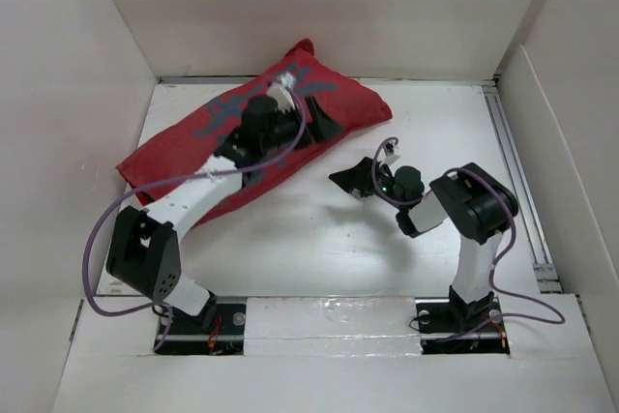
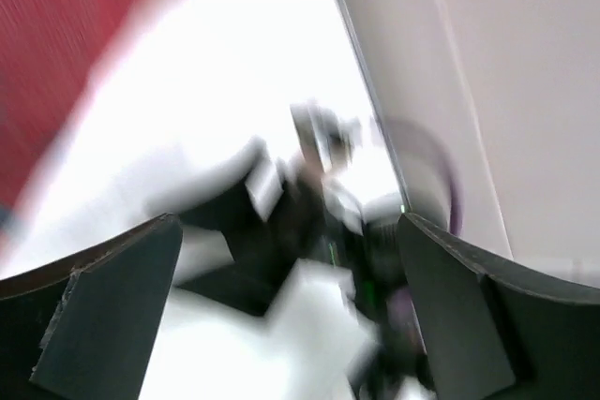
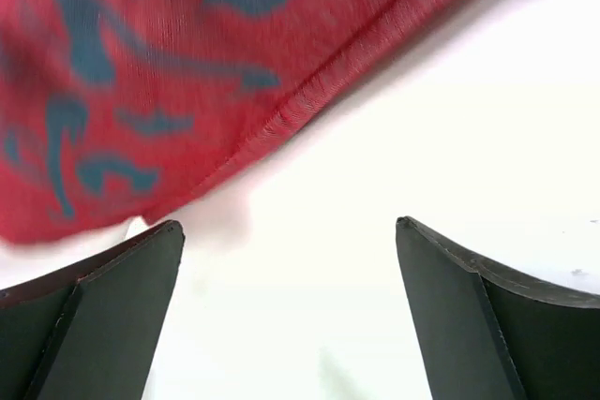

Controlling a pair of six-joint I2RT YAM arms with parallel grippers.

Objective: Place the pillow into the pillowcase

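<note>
Your pillowcase (image 1: 193, 147) lies slantwise on the far left of the white bench (image 1: 319, 249), plump and rounded. It is red with dark blue-grey marks across it. The right wrist view shows these marks close up, but they are smeared and you can read no writing in them. No brand or label is legible anywhere. A small white patch (image 1: 286, 77) sits near the far end of the cloth, and it is part of your left gripper's wrist, not the pillow.

Your left hand (image 1: 327, 121) is over the right end of the pillowcase with its fingers spread wide and nothing between them. Its own view (image 2: 289, 231) is badly blurred, with red cloth at the upper left. Your right hand (image 1: 353, 179) hovers over bare bench just beside the near edge of the pillowcase. It too is released, jaws apart and holding nothing (image 3: 291, 227).

Plain white walls (image 1: 338, 7) box in the bench. A metal rail (image 1: 517, 181) runs along its right side, and purple cables (image 1: 97, 239) loop off both arms.
</note>
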